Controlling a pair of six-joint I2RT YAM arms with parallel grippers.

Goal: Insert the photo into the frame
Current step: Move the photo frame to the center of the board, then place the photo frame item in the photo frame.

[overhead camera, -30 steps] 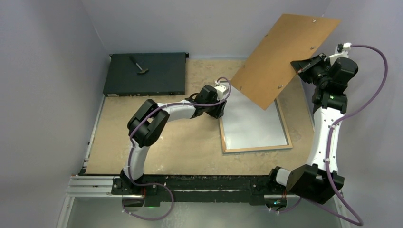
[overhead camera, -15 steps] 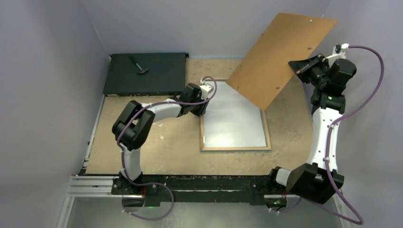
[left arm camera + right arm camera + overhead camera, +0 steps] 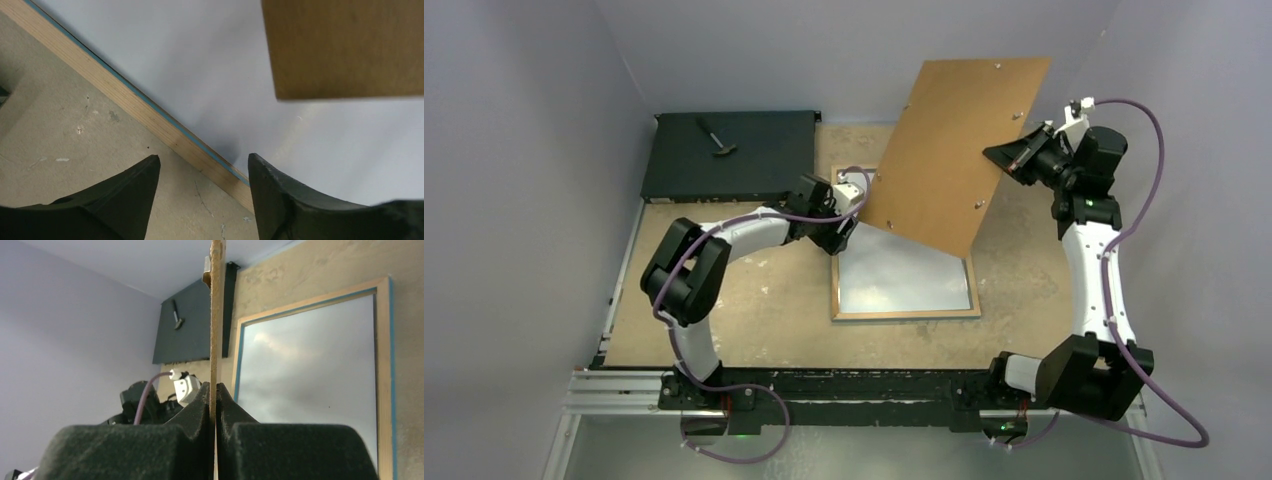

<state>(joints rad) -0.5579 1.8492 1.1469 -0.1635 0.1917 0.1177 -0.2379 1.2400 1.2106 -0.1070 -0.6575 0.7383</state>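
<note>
I'm seeing right pincer (image 3: 215, 390) pinching the panel (image 3: 944, 150), tilting it above the frame (image 3: 904, 315); left pincer (image 3: 202, 165) is hovering spread over the frame's left rail.

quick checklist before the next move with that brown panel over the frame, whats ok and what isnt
1. Right hand gripping the backing panel: ok, shut on its edge, panel tilted in the air.
2. Frame lying flat, wood back up: ok.
3. Photo seated in the frame: cannot tell; a pale sheet fills the opening and no printed side shows.
4. Left hand out of the panel's way: not ok, open and straddling the frame's left rail.
5. Panel lined up with the opening: not ok, it is skewed and hangs over the far part only.
</note>
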